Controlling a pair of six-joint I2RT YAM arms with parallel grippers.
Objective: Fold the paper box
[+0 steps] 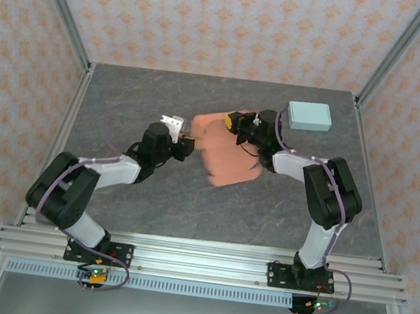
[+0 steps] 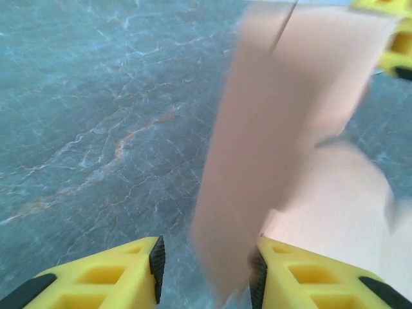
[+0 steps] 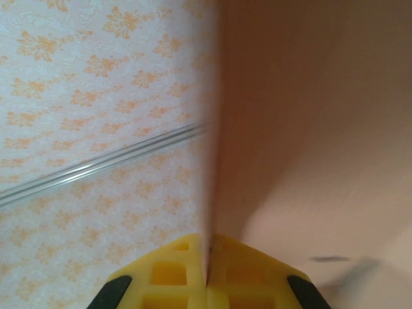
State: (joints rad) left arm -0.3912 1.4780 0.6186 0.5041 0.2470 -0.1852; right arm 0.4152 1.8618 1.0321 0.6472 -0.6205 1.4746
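The pink paper box (image 1: 229, 156) is lifted off the grey table (image 1: 124, 99) near its middle, still an unfolded sheet, blurred by motion. My right gripper (image 1: 234, 121) is shut on the sheet's far edge; in the right wrist view the paper (image 3: 309, 129) runs up from between the closed yellow jaws (image 3: 207, 257). My left gripper (image 1: 187, 145) is at the sheet's left side. In the left wrist view a hanging flap (image 2: 290, 129) drops between its open jaws (image 2: 206, 264), close to the right pad (image 2: 257, 277) and clear of the left pad (image 2: 157, 267).
A pale blue box (image 1: 309, 116) lies at the table's back right corner. Patterned walls and aluminium posts (image 1: 63, 10) enclose the table. A metal rail (image 1: 196, 263) runs along the near edge by the arm bases.
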